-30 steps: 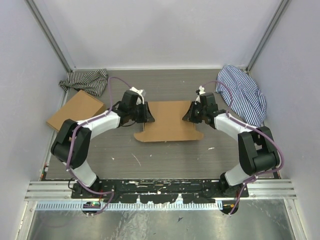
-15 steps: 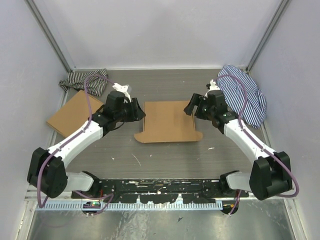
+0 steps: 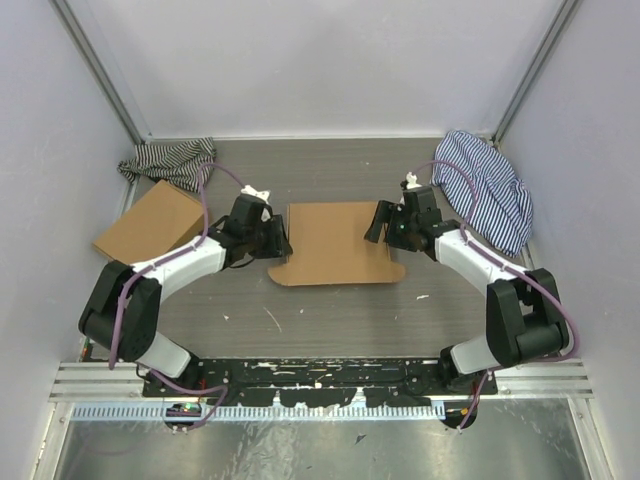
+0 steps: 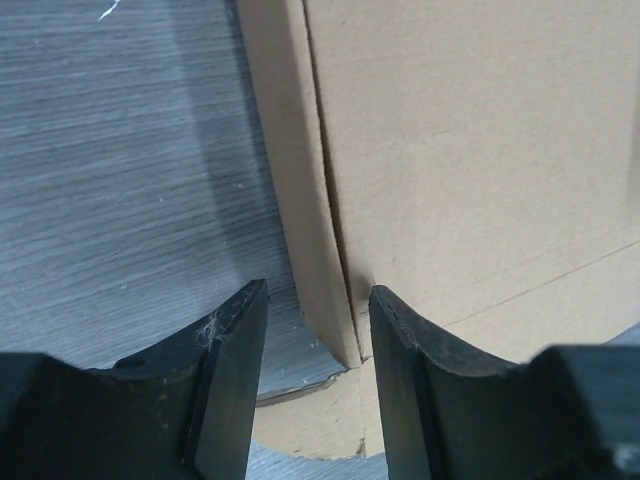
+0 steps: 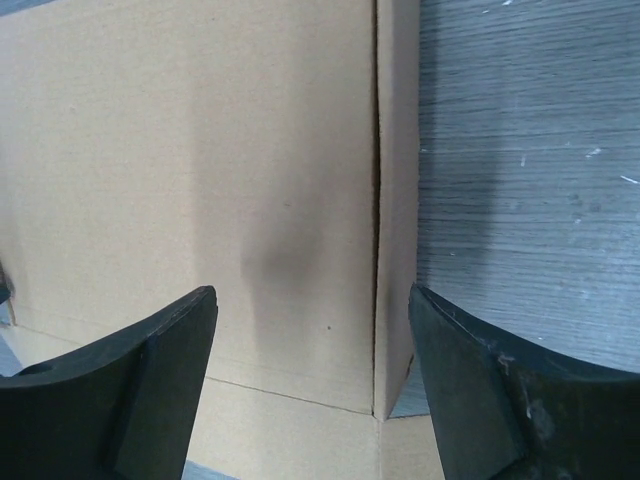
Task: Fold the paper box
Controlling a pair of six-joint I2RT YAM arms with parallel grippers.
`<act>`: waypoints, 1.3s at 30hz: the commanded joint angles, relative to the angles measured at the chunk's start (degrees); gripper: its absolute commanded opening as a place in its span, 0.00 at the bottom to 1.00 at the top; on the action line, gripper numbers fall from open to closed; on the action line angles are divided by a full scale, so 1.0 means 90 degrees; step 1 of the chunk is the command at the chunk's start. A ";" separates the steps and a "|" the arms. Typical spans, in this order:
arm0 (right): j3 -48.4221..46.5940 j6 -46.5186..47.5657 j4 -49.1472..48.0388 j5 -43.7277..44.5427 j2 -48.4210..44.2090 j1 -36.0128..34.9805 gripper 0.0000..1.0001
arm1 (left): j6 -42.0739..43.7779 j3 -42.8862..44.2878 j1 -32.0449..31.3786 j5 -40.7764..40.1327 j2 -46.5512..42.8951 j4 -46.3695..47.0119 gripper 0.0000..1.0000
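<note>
Top external: plain brown paper box (image 3: pixel 337 243) lies flat mid-table between both arms.
Left gripper (image 3: pixel 278 240) sits at the box's left edge, its jaws narrowly apart over the side flap's corner. Right gripper (image 3: pixel 378 222) is spread wide across the right flap's crease. Grey table (image 3: pixel 330 310) shows from the box's near edge to the arm bases. Second cardboard box (image 3: pixel 150 222) lies well left.

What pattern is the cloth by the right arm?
Blue and white stripes. The cloth shows best in the top external view.
</note>
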State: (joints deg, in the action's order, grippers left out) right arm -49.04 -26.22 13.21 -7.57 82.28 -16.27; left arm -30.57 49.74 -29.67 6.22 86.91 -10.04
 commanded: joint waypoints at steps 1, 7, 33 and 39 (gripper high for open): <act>-0.0115 0.0192 -0.0367 -0.0602 0.0188 0.0019 0.81 | 0.0083 0.0066 0.0025 0.0196 0.0182 0.0449 0.52; -0.0138 0.0217 -0.0497 -0.0826 0.0523 -0.0144 0.77 | 0.0104 0.0231 0.0024 0.0287 0.0585 0.0471 0.51; -0.0940 -0.0139 0.0347 0.1556 -0.0745 -0.0383 0.99 | 0.0605 0.0749 0.0488 -0.1283 -0.0500 -0.0513 0.66; -0.0194 -0.0019 0.0325 0.0389 -0.1576 -0.0389 1.00 | 0.0420 -0.0467 0.0475 -0.0232 -0.1688 0.0313 0.80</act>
State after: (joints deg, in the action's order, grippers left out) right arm -53.98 -27.11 16.25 0.99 70.50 -19.66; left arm -26.20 51.66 -25.28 -0.84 76.25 -11.75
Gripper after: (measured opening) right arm 0.998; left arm 0.782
